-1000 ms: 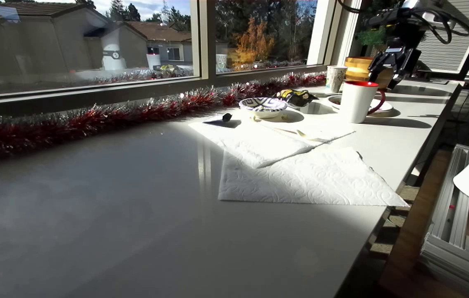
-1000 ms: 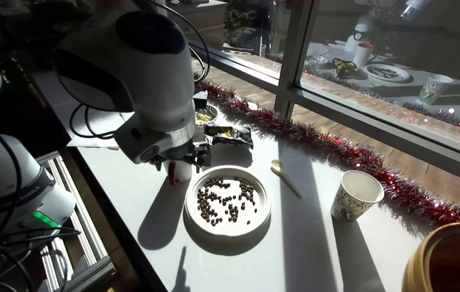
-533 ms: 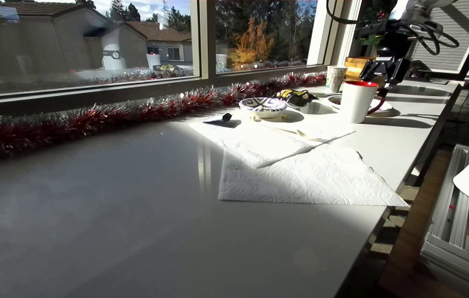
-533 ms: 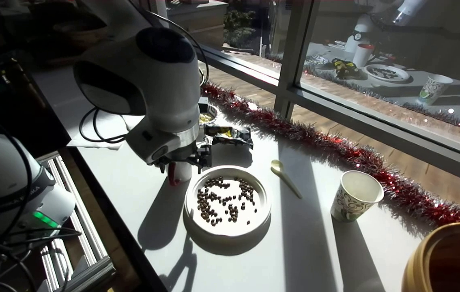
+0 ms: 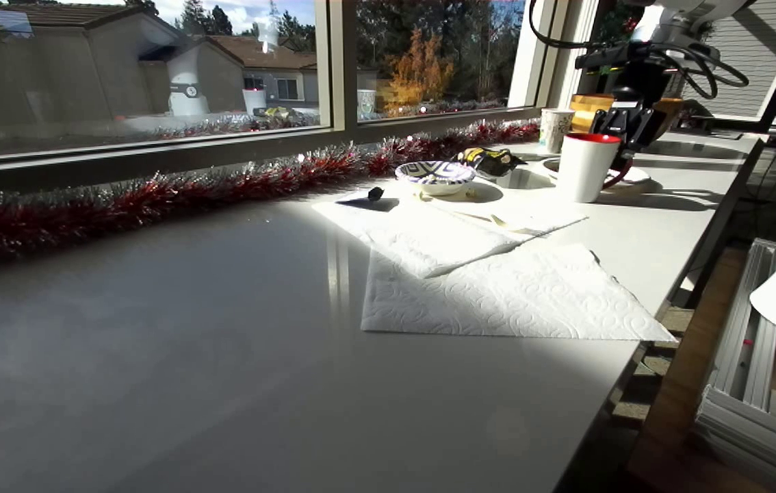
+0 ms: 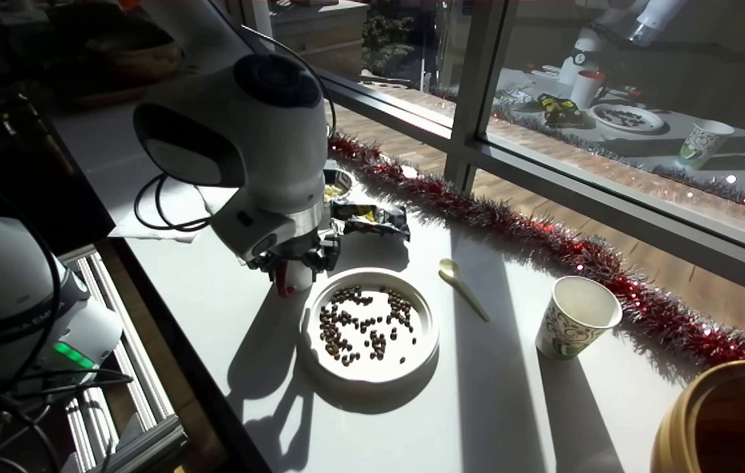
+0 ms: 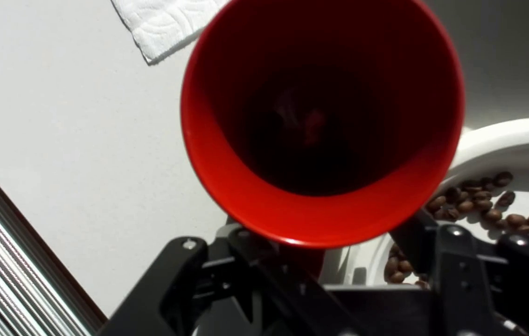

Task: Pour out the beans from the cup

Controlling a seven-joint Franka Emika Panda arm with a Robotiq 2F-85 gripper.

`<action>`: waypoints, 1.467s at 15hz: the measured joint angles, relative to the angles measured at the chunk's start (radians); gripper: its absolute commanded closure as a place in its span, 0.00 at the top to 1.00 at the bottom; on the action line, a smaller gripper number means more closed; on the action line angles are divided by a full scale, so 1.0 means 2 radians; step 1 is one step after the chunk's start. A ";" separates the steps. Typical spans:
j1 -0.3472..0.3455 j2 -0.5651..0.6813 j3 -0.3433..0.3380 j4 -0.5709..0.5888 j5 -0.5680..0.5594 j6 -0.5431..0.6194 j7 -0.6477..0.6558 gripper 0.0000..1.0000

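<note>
The cup [image 5: 583, 171], white with a red inside, stands upright on the table. Its red handle [image 6: 282, 279] points toward the arm. From above, the wrist view looks into the red interior [image 7: 302, 219]; the bottom is too dark to show what it holds. Beneath the rim my gripper [image 6: 293, 272] straddles the tapered body, its jaws drawn in against both sides; the rim hides the fingertips in the wrist view. Dark beans [image 6: 378, 341] lie scattered over a white plate [image 6: 372, 374] beside the cup, and some beans [image 7: 481, 200] show in the wrist view too.
A snack bag [image 6: 376, 220] and a patterned bowl [image 5: 434, 177] sit nearby. Beyond the plate are a spoon [image 6: 464, 289], a paper cup [image 6: 576, 322] and a yellow-brown bowl [image 6: 671, 407]. Tinsel [image 6: 517, 220] runs along the window. Paper towels [image 5: 497, 294] lie flat.
My gripper has come down around the cup and its jaws have narrowed onto it. The cup has shifted slightly, to the left in an exterior view. Plate and beans look unchanged.
</note>
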 measured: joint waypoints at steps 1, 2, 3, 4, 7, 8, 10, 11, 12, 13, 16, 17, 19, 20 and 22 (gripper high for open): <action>0.000 0.000 0.000 0.000 0.000 0.000 0.000 0.66; 0.000 0.000 -0.001 0.001 0.000 0.000 0.000 0.62; 0.000 0.000 -0.002 0.001 0.000 0.000 0.000 0.59; -0.001 0.000 -0.003 0.001 0.000 0.000 0.000 0.54; -0.004 0.000 -0.009 0.001 0.000 0.000 0.001 0.48; -0.005 0.000 -0.012 0.001 0.000 0.000 0.000 0.45; -0.008 -0.002 -0.018 0.001 0.000 -0.001 -0.001 0.41; -0.009 -0.004 -0.021 0.002 0.000 -0.003 -0.003 0.36; -0.011 -0.007 -0.023 0.002 0.000 -0.004 -0.005 0.25; -0.012 -0.009 -0.025 0.002 0.000 -0.006 -0.012 0.17; -0.013 -0.020 -0.031 0.002 0.000 -0.013 -0.041 0.09; -0.013 -0.022 -0.032 0.002 0.000 -0.017 -0.047 0.12; -0.014 -0.024 -0.033 0.002 0.000 -0.025 -0.059 0.05; -0.014 -0.024 -0.033 0.002 0.000 -0.028 -0.064 0.06; -0.015 -0.024 -0.033 0.002 0.000 -0.032 -0.072 0.04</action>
